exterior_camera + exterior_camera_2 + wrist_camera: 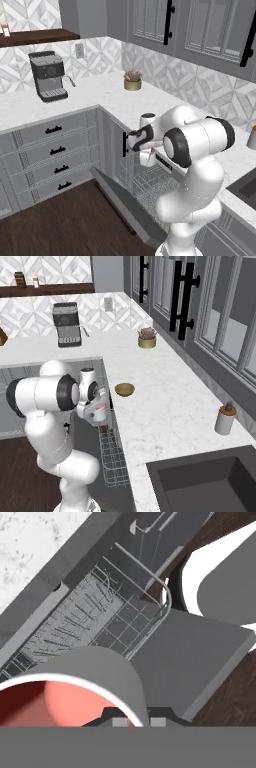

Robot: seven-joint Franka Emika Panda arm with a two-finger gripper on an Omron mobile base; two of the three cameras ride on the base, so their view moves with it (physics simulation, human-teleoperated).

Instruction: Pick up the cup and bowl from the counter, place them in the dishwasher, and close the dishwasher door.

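Hand view looks down past the short white-grey cup with the red-pink inside [75, 697], which sits clamped in the hand [134, 721], its rim close against the fingers. Below the hand lies the grey wire rack [100, 619] of the grey-fronted dishwasher [142, 192], pulled out over the flat grey drop-down dishwasher door [200, 657], which hangs open above the dark wooden floor [55, 225]. From the right base view, the hand [100, 412] holds the cup [100, 414] just above the rack [111, 456], beside the edge of the white marble-look counter [165, 396]. Beyond the hand, the shallow golden-brown wooden bowl [124, 389] rests on that counter, near its edge.
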